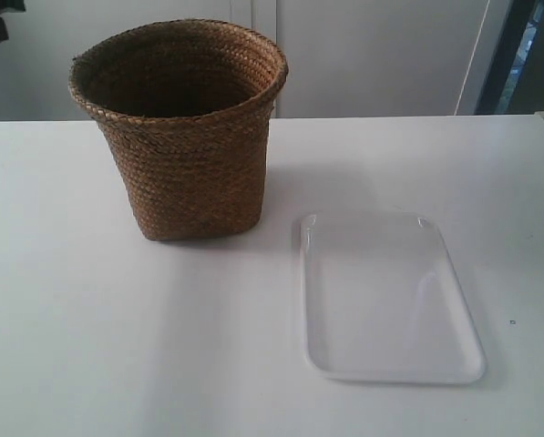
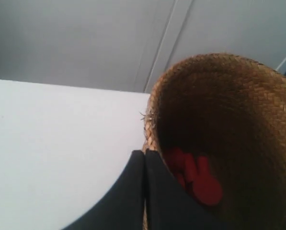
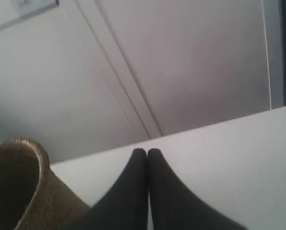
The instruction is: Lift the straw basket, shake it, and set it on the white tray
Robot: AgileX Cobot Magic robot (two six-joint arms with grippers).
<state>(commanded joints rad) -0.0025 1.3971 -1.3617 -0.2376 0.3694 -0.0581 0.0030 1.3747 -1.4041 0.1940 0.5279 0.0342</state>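
1. A smooth white table (image 1: 71, 346) stands before pale flat wall panels (image 1: 372, 55); a small label (image 3: 35, 4) on one panel is too blurred to read
2. One straw basket (image 1: 189, 173) stands upright on the table. It is brown, closely woven and bucket-shaped, with a braided rim that flares wider than its base and a dark inside
3. Red rounded pieces (image 2: 200, 179) lie at the basket's bottom, seen from the left wrist view; they blur together, so their number cannot be told
4. One white tray (image 1: 390, 300) lies flat on the table. It is a glossy rectangle with rounded corners and a low raised rim, and nothing is on it
5. In the exterior view the tray is nearer the camera than the basket and to its right, close by but not touching
6. The left gripper (image 2: 144, 152) has its two dark, smooth fingers pressed together with nothing between them, its tip lined up with the basket's rim in its own view
7. The right gripper (image 3: 147, 151) is likewise closed tight and holds nothing, above bare table, with the basket's rim beside it
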